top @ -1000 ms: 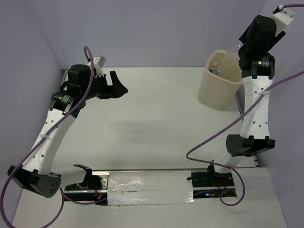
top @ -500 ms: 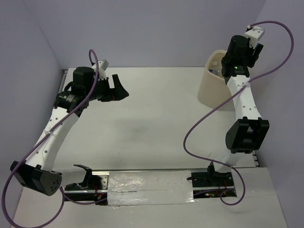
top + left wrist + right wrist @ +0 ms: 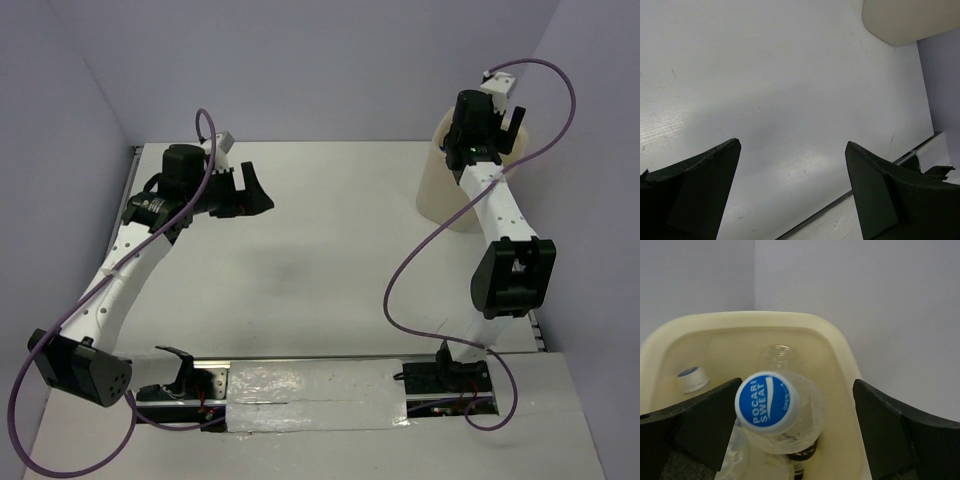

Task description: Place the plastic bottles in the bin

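Note:
The cream bin [image 3: 437, 192] stands at the table's far right. My right gripper [image 3: 489, 118] hangs over its mouth. In the right wrist view this gripper [image 3: 796, 385] is open. A clear crinkled plastic bottle [image 3: 795, 427] with a blue cap [image 3: 767, 402] stands inside the bin [image 3: 840, 347], below the spread jaws. It is near the left finger [image 3: 705, 425] and well apart from the right one. Other clear plastic bottles, one with a white cap [image 3: 691, 379], lie deeper in the bin. My left gripper [image 3: 256, 190] is open and empty over the table's left part.
The left wrist view shows bare white table [image 3: 780, 85] between the open fingers, the bin's base [image 3: 910, 20] at the top right and the table's edge rail [image 3: 910, 156]. Purple cables loop beside both arms. The walls stand close behind the bin.
My right arm swung left and down over the bin and its jaws opened, letting go of the blue-capped bottle. My left arm lowered slightly.

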### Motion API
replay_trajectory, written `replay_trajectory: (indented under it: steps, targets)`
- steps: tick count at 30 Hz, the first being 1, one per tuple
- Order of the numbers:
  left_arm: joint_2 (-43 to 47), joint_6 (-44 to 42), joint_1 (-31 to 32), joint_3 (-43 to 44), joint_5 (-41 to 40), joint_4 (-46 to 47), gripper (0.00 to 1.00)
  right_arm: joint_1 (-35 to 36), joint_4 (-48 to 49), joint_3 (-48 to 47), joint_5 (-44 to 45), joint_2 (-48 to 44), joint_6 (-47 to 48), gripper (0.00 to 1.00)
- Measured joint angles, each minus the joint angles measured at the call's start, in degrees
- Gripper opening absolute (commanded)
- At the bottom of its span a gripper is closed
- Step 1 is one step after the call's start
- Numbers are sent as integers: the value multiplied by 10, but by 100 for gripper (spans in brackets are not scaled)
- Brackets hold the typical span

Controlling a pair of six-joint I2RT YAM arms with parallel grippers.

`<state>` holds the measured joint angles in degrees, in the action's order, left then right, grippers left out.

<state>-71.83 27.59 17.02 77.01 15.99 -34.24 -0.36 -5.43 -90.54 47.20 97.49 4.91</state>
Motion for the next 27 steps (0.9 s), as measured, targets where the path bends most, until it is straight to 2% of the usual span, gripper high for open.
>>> replay_trajectory:
  steps: [6, 13, 20, 22, 27]
  targets:
    - [-4, -2, 0, -6, 2, 1, 99, 43, -25, -28, -23, 0, -5, 100]
    - [-5, 0, 0, -13, 7, 12, 99, 85, -96, -149, -35, -6, -8, 100]
    - [-3, 4, -1, -12, -4, 12, 99, 93, -297, -327, -122, -22, -98, 100]
    - [-1, 11, -3, -12, -9, 12, 99, 93, -339, -309, -153, -58, -130, 100]
    - [12, 15, -6, 2, -18, 2, 99, 101, -391, -123, -209, -190, -175, 100]
